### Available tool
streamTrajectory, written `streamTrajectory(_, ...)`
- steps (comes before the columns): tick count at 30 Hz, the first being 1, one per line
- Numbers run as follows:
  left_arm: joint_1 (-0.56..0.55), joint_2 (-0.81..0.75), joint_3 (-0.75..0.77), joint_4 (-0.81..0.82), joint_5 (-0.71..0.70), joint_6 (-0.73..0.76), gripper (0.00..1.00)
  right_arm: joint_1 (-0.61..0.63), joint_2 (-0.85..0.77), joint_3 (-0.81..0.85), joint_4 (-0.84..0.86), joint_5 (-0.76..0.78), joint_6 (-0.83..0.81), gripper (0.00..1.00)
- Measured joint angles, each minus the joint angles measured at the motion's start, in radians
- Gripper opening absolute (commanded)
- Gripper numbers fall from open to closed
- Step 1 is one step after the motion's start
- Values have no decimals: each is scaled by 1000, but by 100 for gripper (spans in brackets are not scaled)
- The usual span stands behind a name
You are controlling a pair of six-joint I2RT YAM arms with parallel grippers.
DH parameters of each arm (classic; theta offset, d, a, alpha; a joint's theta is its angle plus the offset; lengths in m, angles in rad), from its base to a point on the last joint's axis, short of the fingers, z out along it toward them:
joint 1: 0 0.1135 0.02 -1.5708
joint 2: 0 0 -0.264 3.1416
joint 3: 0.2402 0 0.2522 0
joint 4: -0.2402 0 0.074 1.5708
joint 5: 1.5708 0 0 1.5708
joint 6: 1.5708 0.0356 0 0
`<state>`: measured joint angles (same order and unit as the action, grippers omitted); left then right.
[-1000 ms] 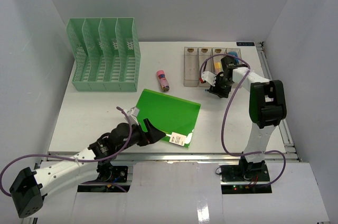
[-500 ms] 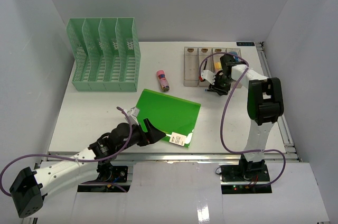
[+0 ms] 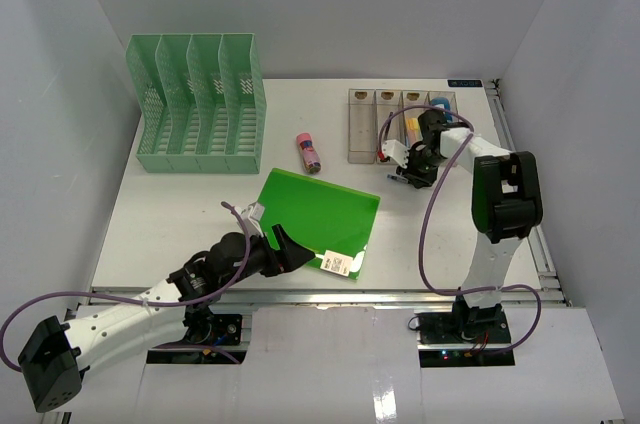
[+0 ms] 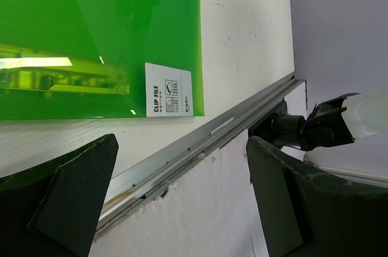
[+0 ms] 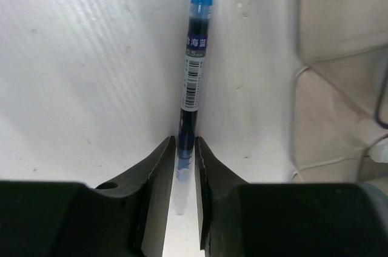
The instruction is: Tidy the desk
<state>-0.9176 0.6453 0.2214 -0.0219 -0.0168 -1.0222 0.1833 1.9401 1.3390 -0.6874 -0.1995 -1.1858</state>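
The right arm reaches far across the white counter [image 3: 190, 219], wrist tipped down just beside the clear tray [image 3: 361, 134] — the right fingers [image 5: 156, 175] clamped on the near end of a blue pen [image 5: 195, 57]. The left arm lies low along the near edge, left fingers [image 4: 76, 193] spread apart above the front rail [image 4: 200, 142], near the green file [image 3: 318, 209].

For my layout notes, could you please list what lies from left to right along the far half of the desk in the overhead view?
Green file rack → pink tube → clear tray.
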Motion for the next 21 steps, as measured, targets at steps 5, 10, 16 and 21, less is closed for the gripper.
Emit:
streamTrajectory(5,0,-1,0,0,2,0,98,6,-29,-40,-14,-17,25,15)
streamTrajectory(10,0,-13,0,0,3,1,98,9,-39,-54,-18,-39,93,8)
streamTrajectory(16,0,-22,0,0,3,5,98,11,-59,-66,-55,-148,210,8)
streamTrajectory(21,0,-22,0,0,3,9,98,16,-92,13,-138,-286,329,8)
